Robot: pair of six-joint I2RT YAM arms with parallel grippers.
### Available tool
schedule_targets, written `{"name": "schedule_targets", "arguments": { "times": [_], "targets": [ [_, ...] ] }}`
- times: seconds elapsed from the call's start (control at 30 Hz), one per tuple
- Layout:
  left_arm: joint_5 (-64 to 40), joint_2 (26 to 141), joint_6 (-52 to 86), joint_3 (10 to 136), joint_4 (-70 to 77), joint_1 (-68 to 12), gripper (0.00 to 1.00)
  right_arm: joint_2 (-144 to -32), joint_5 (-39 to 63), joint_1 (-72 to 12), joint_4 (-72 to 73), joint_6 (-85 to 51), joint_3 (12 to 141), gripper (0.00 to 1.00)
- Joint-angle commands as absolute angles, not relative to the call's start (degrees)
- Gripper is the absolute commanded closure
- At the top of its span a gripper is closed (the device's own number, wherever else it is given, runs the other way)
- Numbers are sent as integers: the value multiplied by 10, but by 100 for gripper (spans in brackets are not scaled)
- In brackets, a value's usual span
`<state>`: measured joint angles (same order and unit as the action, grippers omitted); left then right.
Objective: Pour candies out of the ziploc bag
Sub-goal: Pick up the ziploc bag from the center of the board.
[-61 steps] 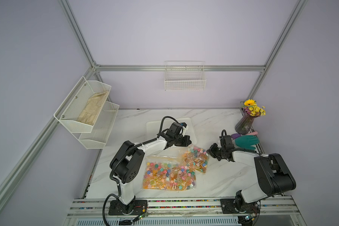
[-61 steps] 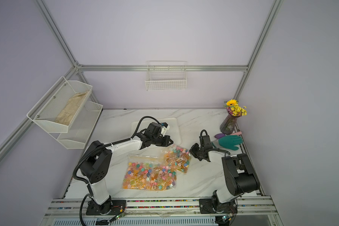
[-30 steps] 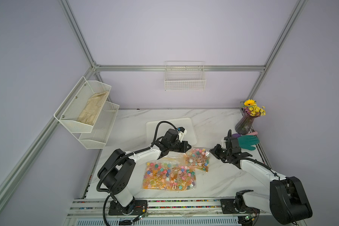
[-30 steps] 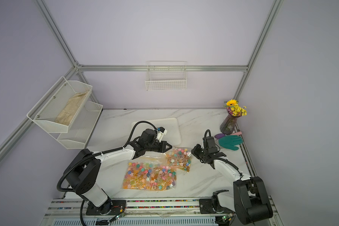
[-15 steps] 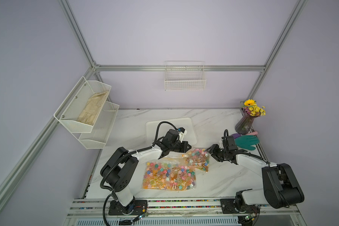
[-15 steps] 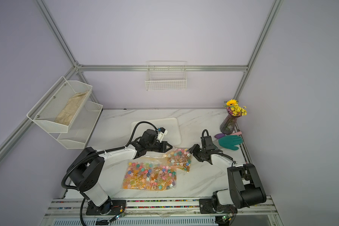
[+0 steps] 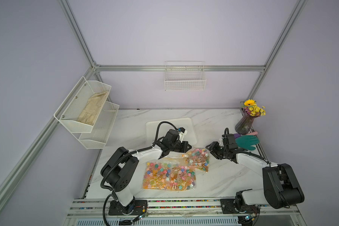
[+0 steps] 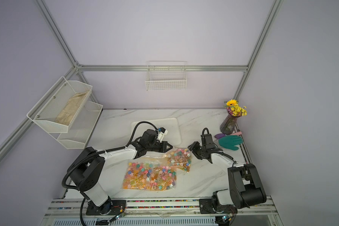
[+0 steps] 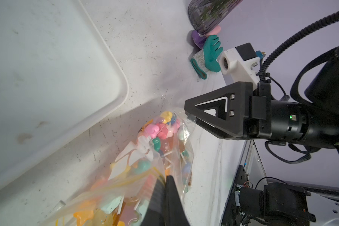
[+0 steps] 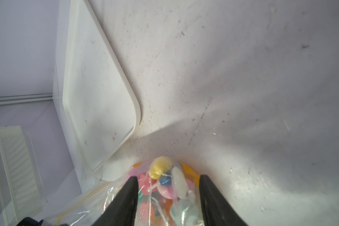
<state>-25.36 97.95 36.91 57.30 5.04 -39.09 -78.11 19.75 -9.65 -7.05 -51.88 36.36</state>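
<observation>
Marble table (image 7: 223,176): multicoloured candies (image 7: 168,174) (ziploc bag (image 9: 185,156))

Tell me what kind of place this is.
Likely a robot lab test cell, not a real kitchen: aluminium frame with plain walls, left arm and right arm mounted on a rail, staged props like vase, glove and bag.

The ziploc bag (image 7: 198,159) is glossy clear plastic, the tray (image 7: 188,125) matt white plastic, the tabletop (image 7: 223,176) smooth, marble-veined.
</observation>
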Motion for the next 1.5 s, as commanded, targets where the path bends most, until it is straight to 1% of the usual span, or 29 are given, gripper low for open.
{"name": "schedule_targets", "arguments": {
  "times": [0.0,0.07,0.13,0.27,0.3,0.37,0.43,0.47,0.6,0.93,0.97,1.07,1.13,1.3,1.47],
  "targets": [
    [-269,981,371,565,70,-393,100,-772,189,-96,-68,-524,377,52],
    [-269,980,370,565,70,-393,100,-778,191,-96,-65,-525,375,57],
    [-269,978,370,565,69,-393,100,-782,191,-96,-60,-527,371,64],
    [-267,978,368,569,65,-393,100,-782,189,-96,-55,-528,368,71],
    [-267,979,367,571,64,-393,100,-782,189,-96,-56,-527,368,75],
    [-267,981,364,578,59,-393,100,-782,189,-96,-57,-525,368,84],
    [-268,980,361,586,53,-393,100,-782,189,-96,-59,-523,370,96],
    [-266,979,359,590,51,-392,100,-782,188,-96,-61,-522,371,100],
    [-257,966,355,603,44,-390,100,-773,182,-96,-76,-507,380,100],
    [-226,922,339,610,21,-387,100,-706,182,-96,-109,-467,389,100],
    [-221,918,338,609,21,-387,98,-701,182,-96,-111,-467,386,100],
    [-209,913,334,601,28,-384,85,-693,178,-96,-111,-468,378,100],
    [-209,917,331,601,35,-381,78,-693,178,-97,-107,-470,373,100],
    [-224,952,333,618,59,-370,69,-707,182,-96,-98,-470,370,100],
    [-258,1009,329,657,61,-363,57,-711,181,-96,-96,-469,373,100]
  ]
}}
